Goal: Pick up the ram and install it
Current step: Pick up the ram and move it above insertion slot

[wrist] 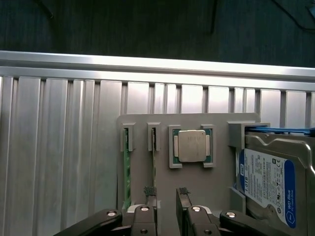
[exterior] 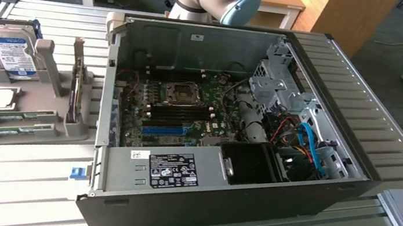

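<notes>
Brushed-metal table (wrist: 59,147), matt grey plastic holder (wrist: 221,162), green circuit-board ram (wrist: 126,177), dull metal processor lid (wrist: 192,146)

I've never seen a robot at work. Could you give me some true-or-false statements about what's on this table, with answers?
1. The gripper holds a ram stick. False: it is open and empty, above the gray holder.
2. Two ram sticks stand in the holder. True.
3. A square chip lies in the holder between the ram sticks and the hard drive. True.
4. The computer case is closed. False: its side is off and the motherboard shows.
5. The hard drive's label is red. False: it is blue and white.
</notes>
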